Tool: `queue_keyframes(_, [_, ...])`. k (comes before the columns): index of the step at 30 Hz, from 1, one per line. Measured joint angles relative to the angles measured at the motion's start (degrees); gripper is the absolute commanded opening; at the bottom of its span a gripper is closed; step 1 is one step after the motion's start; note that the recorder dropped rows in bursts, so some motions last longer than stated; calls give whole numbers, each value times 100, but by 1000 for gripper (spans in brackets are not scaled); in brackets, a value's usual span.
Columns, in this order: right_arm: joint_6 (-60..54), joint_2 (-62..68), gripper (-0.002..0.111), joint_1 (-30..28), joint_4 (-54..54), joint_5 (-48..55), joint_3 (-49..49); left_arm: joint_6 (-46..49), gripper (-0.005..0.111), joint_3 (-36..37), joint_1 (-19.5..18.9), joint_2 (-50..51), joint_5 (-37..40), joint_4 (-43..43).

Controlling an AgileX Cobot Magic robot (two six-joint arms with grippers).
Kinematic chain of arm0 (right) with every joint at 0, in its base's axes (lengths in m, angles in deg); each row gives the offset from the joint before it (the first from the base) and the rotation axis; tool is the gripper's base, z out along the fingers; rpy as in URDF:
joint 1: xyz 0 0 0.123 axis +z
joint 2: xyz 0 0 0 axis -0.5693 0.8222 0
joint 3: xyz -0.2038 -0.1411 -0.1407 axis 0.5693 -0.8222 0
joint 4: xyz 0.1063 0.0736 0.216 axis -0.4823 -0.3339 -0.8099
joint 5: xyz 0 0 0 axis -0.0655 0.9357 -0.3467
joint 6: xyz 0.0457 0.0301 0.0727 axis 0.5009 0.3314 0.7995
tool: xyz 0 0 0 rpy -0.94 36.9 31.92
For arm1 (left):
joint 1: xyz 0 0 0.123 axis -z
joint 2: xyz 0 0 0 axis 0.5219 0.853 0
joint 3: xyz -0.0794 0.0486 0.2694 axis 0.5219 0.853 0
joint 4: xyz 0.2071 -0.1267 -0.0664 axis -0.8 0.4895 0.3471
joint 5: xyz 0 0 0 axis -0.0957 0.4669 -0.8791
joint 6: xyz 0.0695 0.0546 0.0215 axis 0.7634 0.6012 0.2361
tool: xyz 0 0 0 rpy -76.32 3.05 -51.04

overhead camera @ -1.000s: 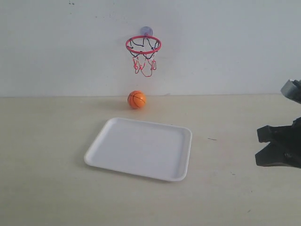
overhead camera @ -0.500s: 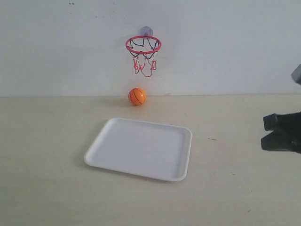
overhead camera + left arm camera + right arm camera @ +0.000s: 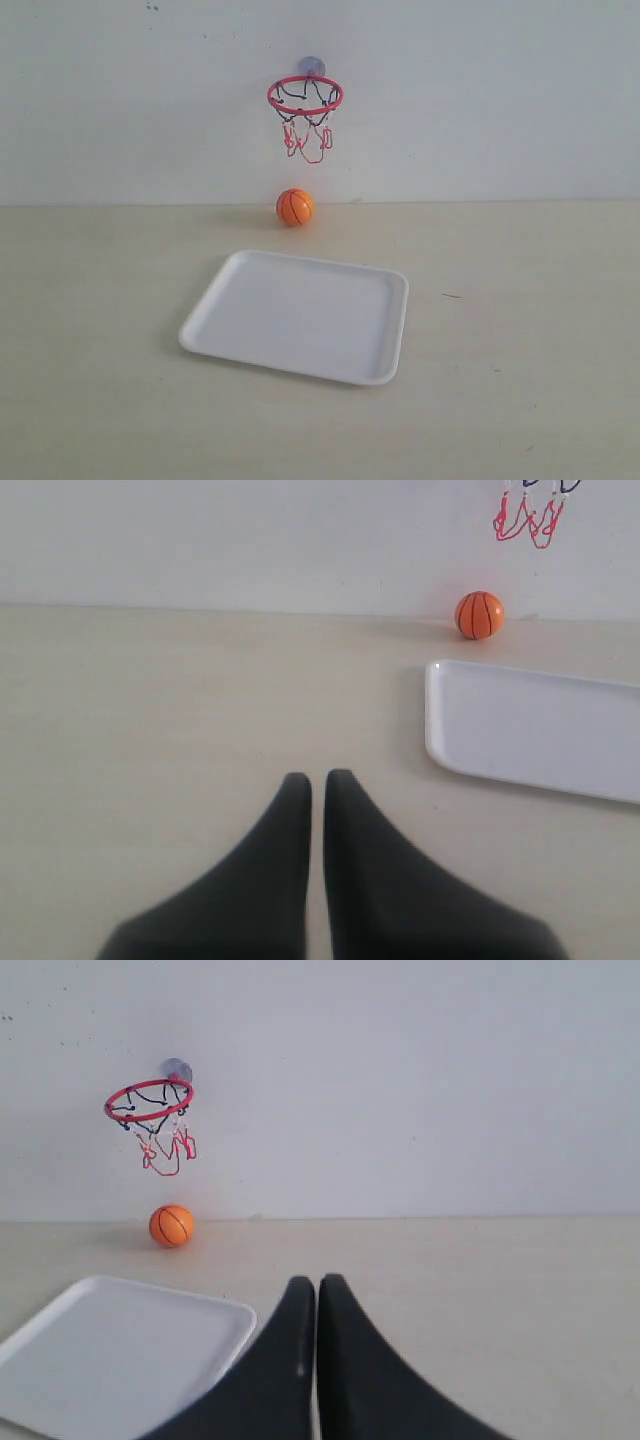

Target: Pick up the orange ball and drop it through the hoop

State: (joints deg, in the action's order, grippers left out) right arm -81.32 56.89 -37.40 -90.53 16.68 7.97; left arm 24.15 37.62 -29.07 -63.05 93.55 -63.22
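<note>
The orange ball [image 3: 295, 207] sits on the table [image 3: 100, 400] at the foot of the wall, almost directly beneath the hoop [image 3: 305, 95] and just beyond the far edge of the white tray [image 3: 300, 315]. The left gripper [image 3: 318, 780] and right gripper [image 3: 316, 1285] are both clenched on nothing, and neither shows in the exterior view. From each claw the ball lies ahead and inward, past the tray (neither arm looks clearly nearer), so any reach would likely run forward toward the wall
</note>
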Motion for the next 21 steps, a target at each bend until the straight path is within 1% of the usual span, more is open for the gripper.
queue_keyframes(3, [0,-606,0,0,-134,-43,-716,0,4,0,0,0,0,0])
queue_keyframes(8, [0,-1067,0,0,-203,-54,-1389,0,4,0,0,0,0,0])
queue_keyframes(16, [-45,-1153,0,0,-221,-249,-1537,0,4,0,0,0,0,0])
queue_keyframes(21, [-41,-1587,0,0,-221,-300,-1542,0,4,0,0,0,0,0])
